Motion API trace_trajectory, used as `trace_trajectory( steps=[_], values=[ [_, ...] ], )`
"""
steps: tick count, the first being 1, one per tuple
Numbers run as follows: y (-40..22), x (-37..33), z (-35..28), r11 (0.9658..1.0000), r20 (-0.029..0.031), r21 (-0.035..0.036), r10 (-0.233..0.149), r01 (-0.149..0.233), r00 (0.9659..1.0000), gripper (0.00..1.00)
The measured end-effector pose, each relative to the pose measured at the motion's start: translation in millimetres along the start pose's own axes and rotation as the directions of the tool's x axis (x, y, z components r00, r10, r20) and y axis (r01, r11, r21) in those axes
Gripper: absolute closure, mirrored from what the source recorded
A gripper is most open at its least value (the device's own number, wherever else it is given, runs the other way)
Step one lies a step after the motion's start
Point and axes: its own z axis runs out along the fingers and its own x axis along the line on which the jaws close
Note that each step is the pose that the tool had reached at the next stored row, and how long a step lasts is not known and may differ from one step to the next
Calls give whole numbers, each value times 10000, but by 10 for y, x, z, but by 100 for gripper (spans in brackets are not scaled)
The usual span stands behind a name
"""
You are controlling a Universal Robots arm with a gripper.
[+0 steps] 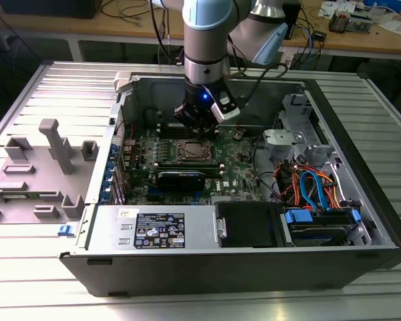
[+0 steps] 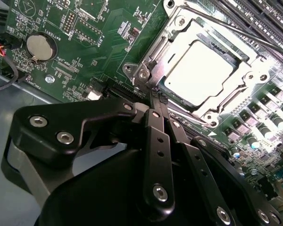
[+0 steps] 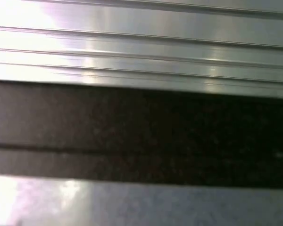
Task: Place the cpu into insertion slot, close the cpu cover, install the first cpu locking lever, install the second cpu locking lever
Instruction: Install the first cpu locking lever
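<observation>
One small square chip with a dull, pale silver-grey top: the cpu (image 2: 200,70), lying flat in the insertion slot (image 2: 142,74) on the green motherboard (image 2: 108,28). Framed by the cpu cover (image 2: 179,33), a thin silver plate folded down flat, chip top visible through its large square window. Flanked on one side by long black memory slots (image 2: 259,19); well apart on the other side, a round coin battery (image 2: 40,47).

Black claw (image 2: 158,96) down at one corner of the socket, fingers pressed together with no gap, nothing visibly clamped between them. Touching the metal border or just short of it: cannot tell.

Seen in the exterior view, an open computer case (image 1: 254,264) holding the motherboard, a boxy silver power supply (image 1: 154,231) along the near wall, and blue and orange cables (image 1: 314,187) toward the exterior view's right. Outside the case, on the exterior view's left, a grey fixture tray (image 1: 27,194) bearing upright grey blocks (image 1: 53,140).
</observation>
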Motion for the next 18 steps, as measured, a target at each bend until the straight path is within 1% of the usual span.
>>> trace_trajectory(
  steps=[11,18],
  values=[
    [-33,-7,38,10000,-3,6,0,0,10000,89],
    [-35,-20,74,10000,-3,5,0,0,10000,89]
  ],
)
